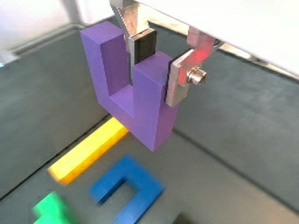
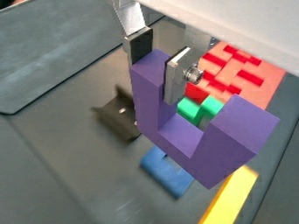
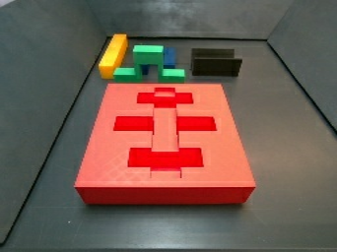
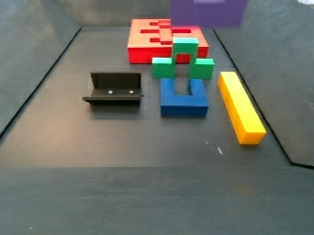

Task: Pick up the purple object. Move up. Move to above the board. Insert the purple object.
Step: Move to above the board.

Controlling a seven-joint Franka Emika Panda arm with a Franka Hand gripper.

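Observation:
My gripper [image 1: 162, 66] is shut on one prong of the purple object [image 1: 135, 87], a U-shaped block hanging base-down well above the floor. In both wrist views the silver fingers [image 2: 177, 74] clamp that prong from two sides, and the gripper [image 2: 159, 63] carries the purple object [image 2: 152, 105]. In a side view only the purple object [image 4: 207, 11] shows, at the top edge, above the red board [image 4: 153, 37]; the gripper is out of view there. The board [image 3: 165, 138] with its cross and bar cut-outs also shows in a wrist view [image 2: 251, 74].
On the floor beside the board lie a yellow bar [image 4: 240, 106], a blue U-shaped block [image 4: 185, 96] and a green block [image 4: 185, 57]. The dark fixture [image 4: 114, 89] stands near them. Raised walls ring the floor.

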